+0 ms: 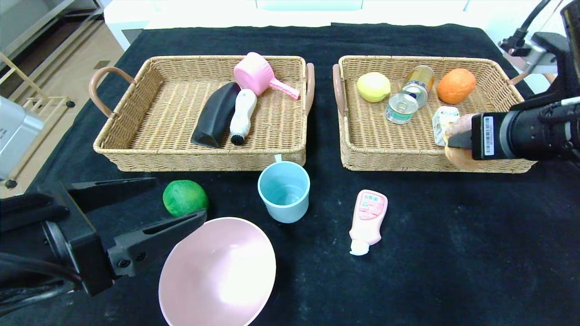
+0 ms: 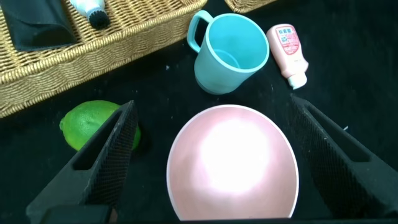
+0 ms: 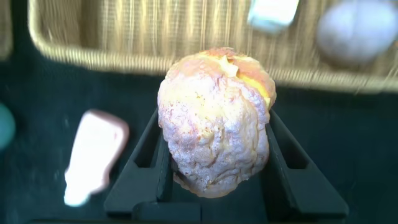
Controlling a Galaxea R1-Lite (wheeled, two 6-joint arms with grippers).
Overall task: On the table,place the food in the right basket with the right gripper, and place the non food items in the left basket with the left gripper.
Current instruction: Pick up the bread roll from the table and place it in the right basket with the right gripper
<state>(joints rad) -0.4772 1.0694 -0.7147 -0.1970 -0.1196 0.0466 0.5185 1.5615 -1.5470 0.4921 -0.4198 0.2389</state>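
Note:
My right gripper (image 1: 458, 141) is shut on a crusty bread roll (image 3: 214, 118) and holds it over the front rim of the right basket (image 1: 362, 163); the roll (image 1: 457, 156) shows partly in the head view. That basket holds a lemon (image 1: 373, 87), two cans (image 1: 401, 107), an orange (image 1: 456, 85) and a small packet (image 1: 444, 120). My left gripper (image 1: 147, 206) is open above a pink bowl (image 1: 217, 271), with a green lime (image 1: 185, 197) beside one finger. The bowl (image 2: 233, 165) lies between the fingers (image 2: 106, 158) in the left wrist view.
The left basket (image 1: 136, 156) holds a black case (image 1: 215, 115), a white brush (image 1: 242, 115) and a pink scoop (image 1: 259, 74). A blue cup (image 1: 284, 191) and a pink bottle (image 1: 367, 221) lie on the black cloth in front of the baskets.

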